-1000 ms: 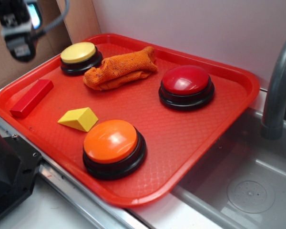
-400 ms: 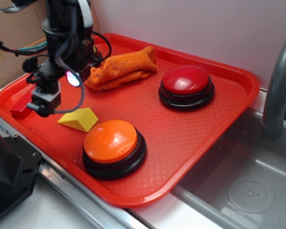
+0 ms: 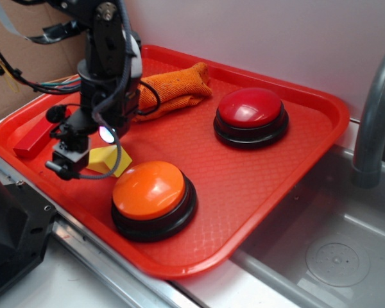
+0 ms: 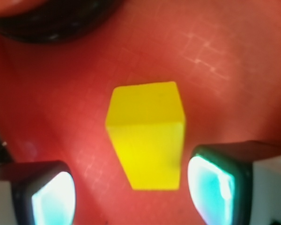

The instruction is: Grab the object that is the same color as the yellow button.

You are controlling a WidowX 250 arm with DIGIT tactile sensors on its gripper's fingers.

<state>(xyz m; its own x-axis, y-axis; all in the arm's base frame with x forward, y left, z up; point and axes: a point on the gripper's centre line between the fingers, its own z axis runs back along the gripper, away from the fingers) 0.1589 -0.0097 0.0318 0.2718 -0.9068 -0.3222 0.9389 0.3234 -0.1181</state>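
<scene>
Yellow and flat-faced, the wedge block (image 4: 146, 136) lies on the red tray (image 3: 263, 173), just up-left of the orange button (image 3: 153, 190) and close to its black base without clearly touching it. In the wrist view its long axis runs up and down the picture: the broad end points toward the dark button base at the top edge, and the narrower, sloping end points down between the fingers. A ridge crosses it about halfway along.

The gripper (image 4: 131, 194) hangs right over the block with its jaws apart, one finger (image 4: 49, 192) off to the block's lower left with bare tray between them, the other finger (image 4: 215, 180) just beside the block's lower right corner. Whether that one touches the block cannot be told.

From the exterior view the arm (image 3: 106, 70) hides only the left part of the block (image 3: 109, 160); most of it shows beside the orange button. Farther from that button, toward the tray's back, lie the orange cloth (image 3: 173, 90) and the red button (image 3: 251, 115); the red rectangular block (image 3: 32, 140) sits off to the left.
</scene>
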